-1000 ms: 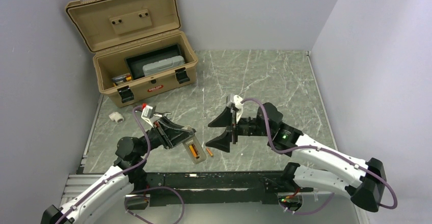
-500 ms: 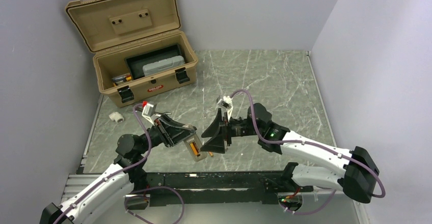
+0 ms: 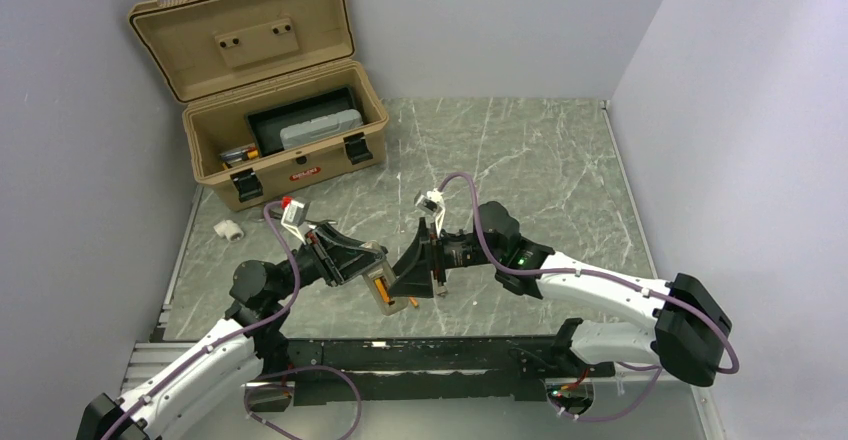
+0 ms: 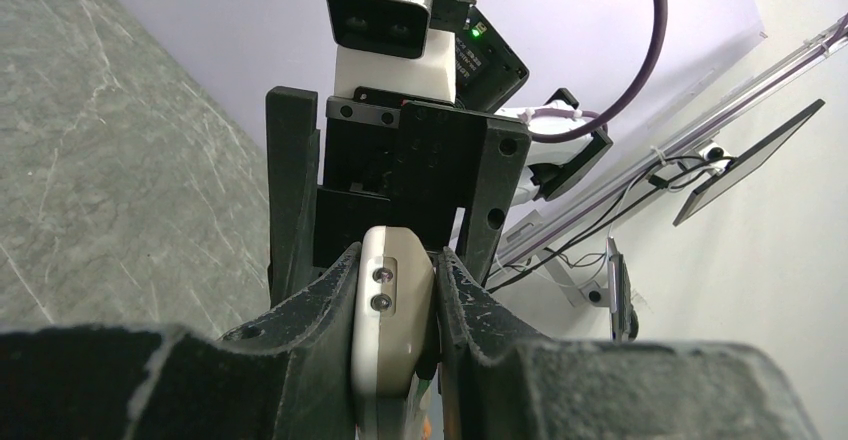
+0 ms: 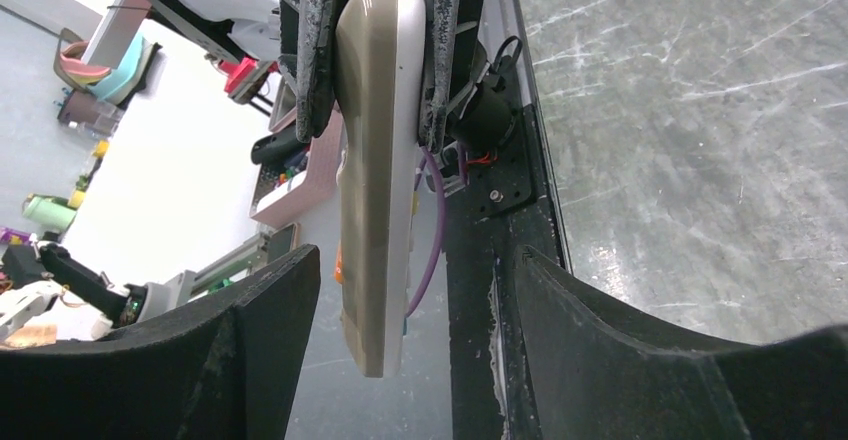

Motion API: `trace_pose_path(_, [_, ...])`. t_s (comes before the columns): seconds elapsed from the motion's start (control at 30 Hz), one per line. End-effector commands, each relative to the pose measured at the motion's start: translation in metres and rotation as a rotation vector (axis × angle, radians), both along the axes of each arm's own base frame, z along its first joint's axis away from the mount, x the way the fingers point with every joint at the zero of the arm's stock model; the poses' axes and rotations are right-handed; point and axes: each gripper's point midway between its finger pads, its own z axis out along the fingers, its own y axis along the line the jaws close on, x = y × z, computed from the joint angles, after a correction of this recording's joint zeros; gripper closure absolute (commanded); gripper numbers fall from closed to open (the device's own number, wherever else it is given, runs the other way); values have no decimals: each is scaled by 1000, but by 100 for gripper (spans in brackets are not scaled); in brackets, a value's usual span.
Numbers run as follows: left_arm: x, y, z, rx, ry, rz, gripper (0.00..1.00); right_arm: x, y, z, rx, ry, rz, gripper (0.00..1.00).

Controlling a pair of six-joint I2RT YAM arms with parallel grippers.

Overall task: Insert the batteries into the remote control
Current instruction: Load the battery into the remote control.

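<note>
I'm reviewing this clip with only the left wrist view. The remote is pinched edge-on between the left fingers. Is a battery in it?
Observer: It looks so. From the top camera, one orange battery sits in the open recess of the remote.
Operator: Does the right gripper touch the remote's other end?
Observer: No. In the right wrist view the right gripper is open, with a finger on either side of the remote's free end and a gap on both sides.
Operator: Any second battery around?
Observer: The top camera shows a small orange piece on the table beside the remote's near end. The right gripper partly hides it, but it is likely a loose battery.
</note>
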Motion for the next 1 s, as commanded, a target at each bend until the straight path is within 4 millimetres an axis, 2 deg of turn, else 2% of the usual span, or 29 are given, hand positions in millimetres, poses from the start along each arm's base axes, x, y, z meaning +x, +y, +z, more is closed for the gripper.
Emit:
trace_pose_path(0.0, [-3, 4, 32, -51, -102, 20, 100, 0, 4, 26, 75, -44, 26, 28])
trace_pose_path(0.33, [6, 3, 28, 6, -81, 60, 100, 0, 8, 22, 56, -42, 32, 32])
trace_pose_path(0.73, [8, 3, 26, 9, -71, 64, 100, -1, 14, 21, 65, -29, 61, 47])
trace_pose_path(0.83, [9, 3, 25, 10, -67, 72, 100, -2, 14, 19, 62, -22, 68, 54])
trace_pose_path(0.97, [10, 4, 23, 6, -53, 81, 100, -2, 15, 16, 54, -19, 76, 68])
